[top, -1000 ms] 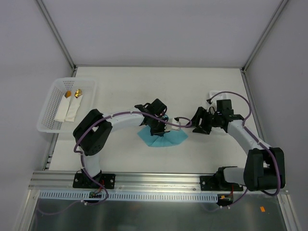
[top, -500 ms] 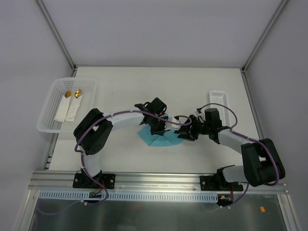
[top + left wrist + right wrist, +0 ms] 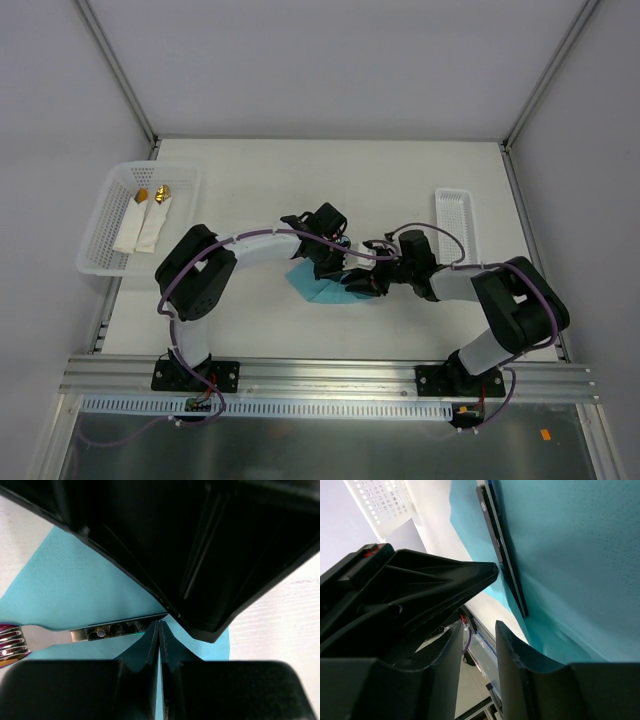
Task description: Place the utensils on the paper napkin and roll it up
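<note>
The teal paper napkin [image 3: 315, 290] lies at the table's middle, its right part under the grippers. My left gripper [image 3: 335, 262] is shut, its tips [image 3: 159, 625] pressed down on the napkin [image 3: 75, 580] beside a fork's shiny handle [image 3: 110, 630]. The fork's purplish head [image 3: 7, 645] points left. My right gripper [image 3: 358, 283] is at the napkin's right edge, close against the left gripper. Its jaws [image 3: 479, 630] are open with a narrow gap, and the napkin [image 3: 570, 555] curls up beside one finger. A slim dark utensil handle [image 3: 502, 565] lies on the napkin.
A white basket [image 3: 110, 225] at the far left holds two white rolled napkins with gold-tipped utensils [image 3: 150, 215]. A narrow white tray [image 3: 455, 215] stands at the right. Metal frame posts rise at the back corners.
My right arm has swung left from beside the white tray to the napkin's right edge. The napkin's right side now looks shorter. The left gripper has stayed put.
</note>
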Robot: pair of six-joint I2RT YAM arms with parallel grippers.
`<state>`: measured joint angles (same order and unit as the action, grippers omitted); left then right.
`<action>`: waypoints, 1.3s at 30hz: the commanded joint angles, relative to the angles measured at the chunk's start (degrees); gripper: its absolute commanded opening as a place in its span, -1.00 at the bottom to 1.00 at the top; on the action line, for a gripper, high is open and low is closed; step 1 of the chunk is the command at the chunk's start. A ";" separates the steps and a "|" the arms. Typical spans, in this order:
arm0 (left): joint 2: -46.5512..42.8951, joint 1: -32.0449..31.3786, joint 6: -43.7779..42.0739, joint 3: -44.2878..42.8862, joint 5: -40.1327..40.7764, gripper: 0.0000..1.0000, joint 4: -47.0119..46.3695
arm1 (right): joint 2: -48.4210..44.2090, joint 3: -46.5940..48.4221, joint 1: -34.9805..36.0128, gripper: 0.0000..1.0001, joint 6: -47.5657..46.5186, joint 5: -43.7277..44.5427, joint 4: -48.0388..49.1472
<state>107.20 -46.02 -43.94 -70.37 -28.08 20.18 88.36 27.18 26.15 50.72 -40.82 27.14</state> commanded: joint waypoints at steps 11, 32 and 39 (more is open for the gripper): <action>0.38 0.84 0.26 -1.88 -1.90 -1.00 -0.94 | 8.23 1.12 1.09 -0.58 2.19 1.44 5.21; -16.05 3.48 13.43 2.25 -4.16 -0.29 1.87 | 12.72 1.74 1.09 -0.85 1.22 1.97 3.28; -15.54 5.32 26.86 3.22 -14.88 -0.67 5.30 | 12.63 2.44 1.09 -0.88 0.70 2.50 1.52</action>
<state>89.89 -41.25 -25.58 -68.45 -35.11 22.22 99.92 28.69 27.05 51.55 -39.64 32.27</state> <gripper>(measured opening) 0.185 0.065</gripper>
